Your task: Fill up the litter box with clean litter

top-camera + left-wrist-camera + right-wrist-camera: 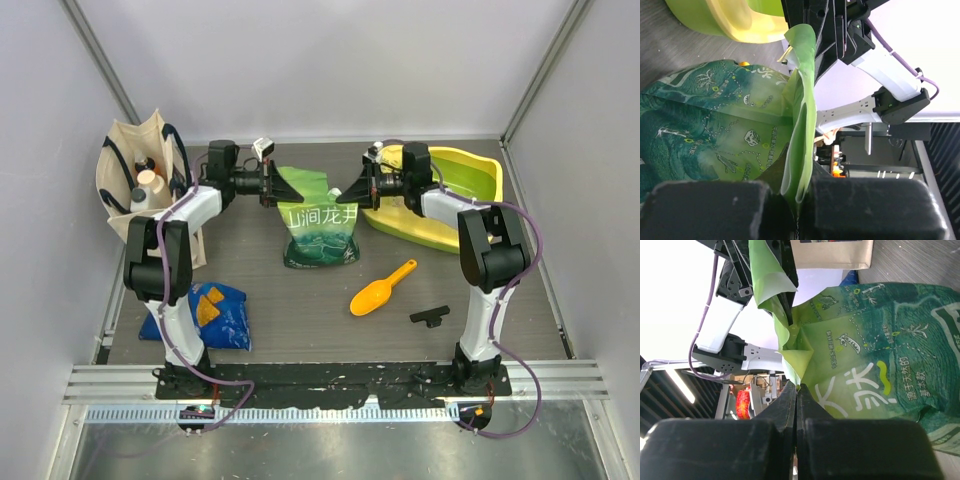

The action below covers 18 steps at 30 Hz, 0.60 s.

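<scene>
A green printed pouch point(320, 225) with white lettering stands upright at the middle of the table, held by its two top corners. My left gripper point(275, 187) is shut on the left corner point(799, 165). My right gripper point(350, 195) is shut on the right corner point(799, 382). The litter box point(445, 190), with yellow rim and lime-green basin, lies at the back right, behind my right arm; its rim shows in the left wrist view point(740, 22). No litter granules are visible; the pouch's inside is hidden.
An orange scoop point(383, 288) lies in front of the pouch, to its right. A small black part point(430, 316) lies near the right arm's base. A blue Doritos bag point(212, 312) lies at the front left. A canvas tote point(145, 185) with bottles stands at the back left.
</scene>
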Tool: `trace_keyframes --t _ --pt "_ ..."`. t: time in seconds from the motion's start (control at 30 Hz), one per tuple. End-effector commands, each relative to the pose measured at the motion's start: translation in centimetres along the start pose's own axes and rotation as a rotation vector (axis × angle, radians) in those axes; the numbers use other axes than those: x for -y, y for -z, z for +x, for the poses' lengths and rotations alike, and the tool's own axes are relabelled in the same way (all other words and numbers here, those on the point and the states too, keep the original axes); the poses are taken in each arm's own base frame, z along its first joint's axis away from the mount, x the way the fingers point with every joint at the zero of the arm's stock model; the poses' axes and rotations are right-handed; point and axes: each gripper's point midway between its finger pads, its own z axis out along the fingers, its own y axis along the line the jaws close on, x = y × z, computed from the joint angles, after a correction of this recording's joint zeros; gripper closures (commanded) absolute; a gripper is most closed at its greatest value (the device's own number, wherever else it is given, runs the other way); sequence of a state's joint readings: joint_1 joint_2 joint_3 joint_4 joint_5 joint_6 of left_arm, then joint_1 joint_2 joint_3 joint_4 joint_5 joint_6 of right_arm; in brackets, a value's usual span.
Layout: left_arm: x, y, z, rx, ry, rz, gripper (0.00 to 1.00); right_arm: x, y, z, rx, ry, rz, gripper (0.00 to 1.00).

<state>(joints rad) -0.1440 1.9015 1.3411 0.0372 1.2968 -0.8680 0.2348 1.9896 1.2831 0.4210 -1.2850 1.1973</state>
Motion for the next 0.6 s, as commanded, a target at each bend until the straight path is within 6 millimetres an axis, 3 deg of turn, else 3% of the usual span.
trace_keyframes --t 0.0,0.2,0.33,0.37,0.53,0.57 --pt "0.4 3.3 -1.5 0.073 0.139 -0.019 1.00 -2.2 4.1 -0.5 0.027 -0.040 0.025 0.98" --pt "-0.5 3.3 -0.6 0.039 0.239 -0.015 1.00 -1.2 4.6 0.7 0.004 -0.166 0.049 0.98" --pt "-0.8 3.5 0.0 -0.012 0.333 0.020 1.00 -2.5 5.1 2.2 -0.124 -0.167 -0.043 0.99" --pt "-0.3 3.6 0.3 -0.047 0.342 0.049 1.00 -1.7 5.2 2.5 -0.141 -0.178 -0.049 0.99" --pt "-1.2 3.6 1.2 -0.071 0.426 0.036 1.00 -1.6 5.2 2.3 -0.133 -0.216 -0.030 0.99" --pt "-1.4 3.6 1.5 -0.067 0.439 0.027 1.00 -0.6 5.1 2.3 -0.108 -0.278 -0.003 0.98"
